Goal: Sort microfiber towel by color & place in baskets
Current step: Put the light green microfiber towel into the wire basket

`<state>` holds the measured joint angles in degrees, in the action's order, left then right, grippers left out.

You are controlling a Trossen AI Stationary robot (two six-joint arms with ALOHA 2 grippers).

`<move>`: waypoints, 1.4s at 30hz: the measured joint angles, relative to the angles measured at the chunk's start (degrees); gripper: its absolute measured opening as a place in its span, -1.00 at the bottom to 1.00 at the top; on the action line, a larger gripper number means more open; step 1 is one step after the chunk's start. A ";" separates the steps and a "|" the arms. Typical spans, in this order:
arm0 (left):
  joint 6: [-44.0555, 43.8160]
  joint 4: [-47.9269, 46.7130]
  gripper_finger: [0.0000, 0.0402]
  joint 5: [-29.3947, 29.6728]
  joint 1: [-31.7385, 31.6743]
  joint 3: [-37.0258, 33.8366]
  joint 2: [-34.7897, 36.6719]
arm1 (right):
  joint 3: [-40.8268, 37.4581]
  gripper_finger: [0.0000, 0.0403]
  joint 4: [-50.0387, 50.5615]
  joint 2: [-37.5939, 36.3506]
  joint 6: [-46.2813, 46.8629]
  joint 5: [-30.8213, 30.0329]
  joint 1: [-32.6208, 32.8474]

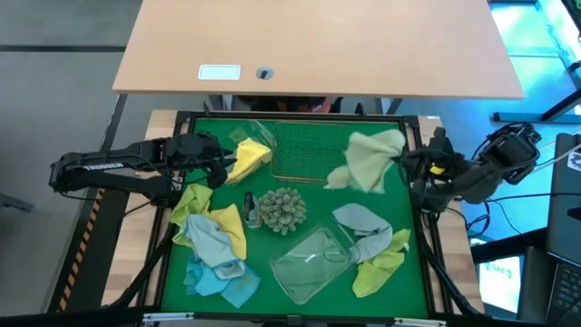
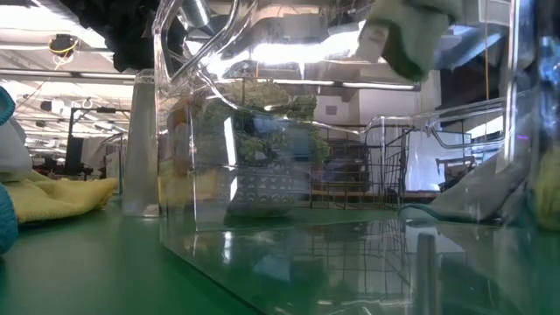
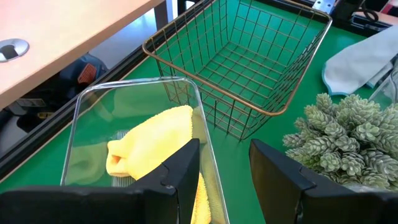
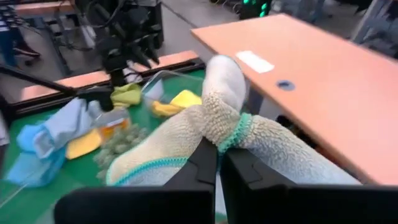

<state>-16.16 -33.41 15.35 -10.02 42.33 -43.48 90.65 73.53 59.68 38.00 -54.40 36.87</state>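
right gripper (image 4: 217,163) pinching whitish towel (image 1: 370,156), left gripper (image 3: 224,163) parted, empty

Overhead room light falls evenly on the green bench (image 1: 300,136) in the high view, with cyan glow at the upper right. In the low view ceiling strips glare through the clear plastic tub (image 2: 262,131), warping everything behind. The right wrist picture is motion-blurred.

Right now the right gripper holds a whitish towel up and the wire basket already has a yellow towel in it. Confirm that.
Not quite. The right gripper does hold the whitish towel, but the wire basket is empty in the left wrist view; the yellow towel lies in the clear tub beside it.
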 joint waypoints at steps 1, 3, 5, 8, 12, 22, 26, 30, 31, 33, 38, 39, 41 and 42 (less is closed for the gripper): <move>0.02 0.00 -0.33 0.00 -0.01 0.00 0.00 | 0.00 -0.99 -1.08 0.10 -2.16 0.03 -1.17; 0.00 0.01 -0.33 0.00 -0.01 0.00 0.00 | 0.00 -0.99 -4.17 0.49 -6.84 1.67 -4.03; 0.00 0.02 -0.33 0.00 -0.02 0.00 0.00 | 0.00 -0.99 -8.24 1.29 -12.59 5.00 -8.00; 0.00 0.02 -0.33 0.00 -0.02 0.00 0.00 | 0.00 -0.99 -15.59 3.39 -23.23 14.22 -15.41; -0.18 0.02 -0.33 0.00 0.00 0.00 0.00 | 0.00 -0.99 -22.36 7.19 -33.83 27.54 -26.25; -0.26 0.04 -0.33 0.00 -0.01 0.00 0.00 | -0.02 -0.99 -26.01 21.13 -46.07 49.70 -50.49; -0.28 0.05 -0.33 0.02 -0.02 0.00 0.00 | -0.02 -0.99 -28.11 26.67 -47.56 55.91 -55.58; -0.28 0.07 -0.33 0.02 -0.02 0.00 0.00 | -0.02 -0.99 -26.22 31.10 -47.70 57.92 -58.18; -0.27 0.04 -0.33 0.01 0.00 0.00 0.00 | -0.02 -0.99 -25.19 32.10 -47.71 58.30 -58.53; -0.26 0.04 -0.33 0.02 -0.01 0.00 0.00 | -0.02 -0.99 -23.45 33.87 -47.99 58.73 -58.82; -0.26 0.04 -0.34 0.02 -0.02 0.00 0.00 | -0.02 -0.99 -21.28 37.45 -49.57 59.60 -58.66; -0.26 0.04 -0.34 0.02 -0.02 0.00 0.00 | -0.02 -0.99 -21.11 38.19 -50.02 59.63 -58.65; -0.26 0.04 -0.34 0.02 -0.02 0.00 0.00 | -0.02 -0.99 -21.02 39.61 -50.29 59.66 -58.65; -0.26 0.02 -0.34 0.02 0.00 0.00 0.00 | -0.02 -0.99 -21.04 40.33 -50.29 59.64 -58.65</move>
<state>-16.42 -33.39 15.38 -10.03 42.33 -43.48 90.63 52.49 100.01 -12.29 5.23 -21.78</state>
